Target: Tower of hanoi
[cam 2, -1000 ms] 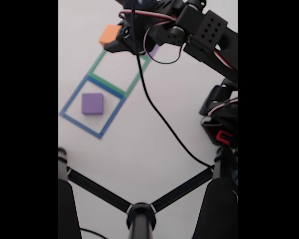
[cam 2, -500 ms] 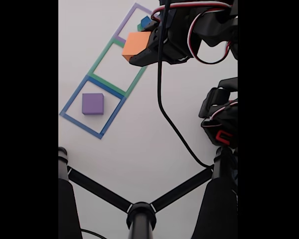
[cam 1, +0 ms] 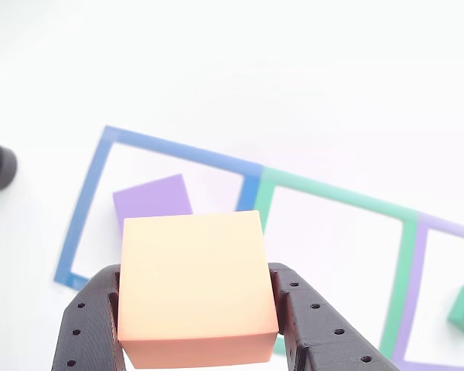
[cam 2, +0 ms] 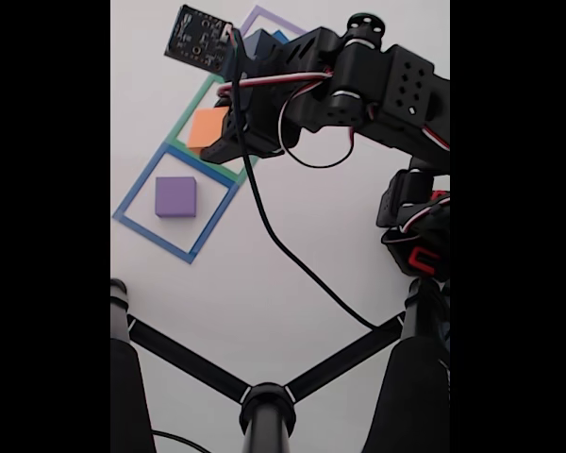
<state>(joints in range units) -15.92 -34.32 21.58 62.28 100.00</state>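
Since half a second ago the gripper (cam 1: 197,340) is carrying the orange block (cam 1: 195,282) leftward, now over the green outline (cam 2: 193,137) nearing the blue outline (cam 2: 132,198). Its fingers are pinching the matte, pale-topped block. The purple block (cam 2: 174,196) is lying flat, seemingly untouched, inside blue.

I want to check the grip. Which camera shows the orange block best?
The other view: the orange block fills the foreground, clamped between both fingers of the gripper, above the blue taped outline holding the purple block. In the fixed view the orange block is small and partly hidden by the arm.
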